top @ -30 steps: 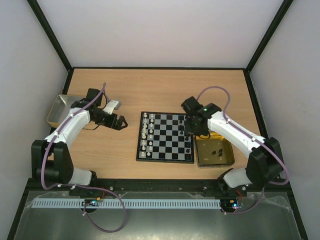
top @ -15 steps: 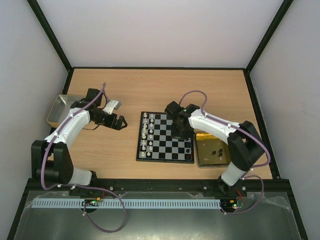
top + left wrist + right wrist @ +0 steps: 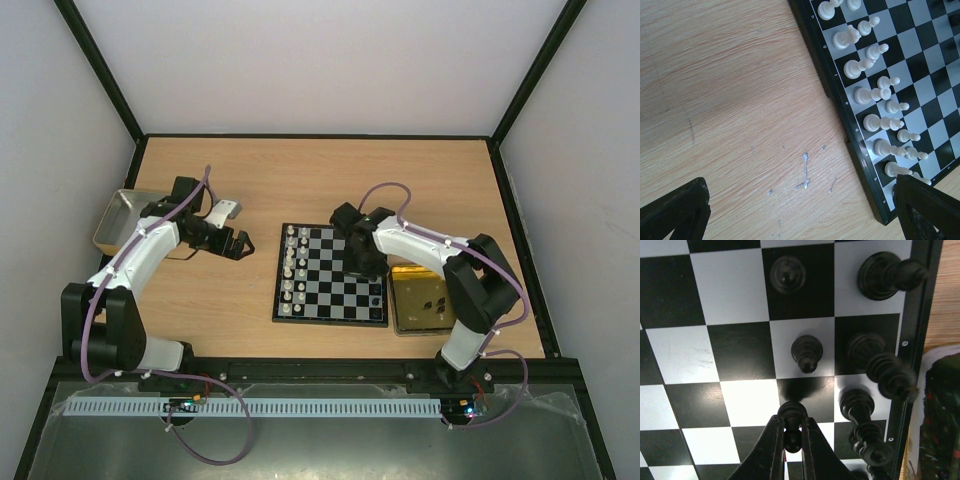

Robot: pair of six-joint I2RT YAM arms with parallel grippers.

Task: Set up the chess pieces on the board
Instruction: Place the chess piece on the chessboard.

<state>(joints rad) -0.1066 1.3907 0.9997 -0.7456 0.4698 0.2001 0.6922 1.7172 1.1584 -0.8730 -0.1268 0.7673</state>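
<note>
Right gripper [image 3: 791, 424] clamped on a black pawn [image 3: 792, 411], low over the right half of the board [image 3: 335, 297]. The pawn's round head visible between the fingers [image 3: 774, 445], its wide base just beyond the fingertips. No telling whether the base touches the square beneath.

Just ahead, another pawn [image 3: 806, 354] upright on a white square. Along the board's right edge, more black pieces [image 3: 887, 275], the nearer ones blurred, overlapping and hard to identify. From above, that gripper and its pawn covered by the wrist.

Left gripper [image 3: 799, 187] spread wide above bare, scuffed table [image 3: 730, 100], just left of the board. Only its two dark tips in view, cut off at the bottom corners.

White pieces [image 3: 880, 92] in two rows along the board's left edge. Nearest one partly behind a fingertip, farthest ones cropped by the frame.

Gold tin [image 3: 452, 312] right beside the board, far end under the right arm, with a few dark specks inside too small to name. Silver tray [image 3: 118, 215] at far left, partly behind the left arm.
</note>
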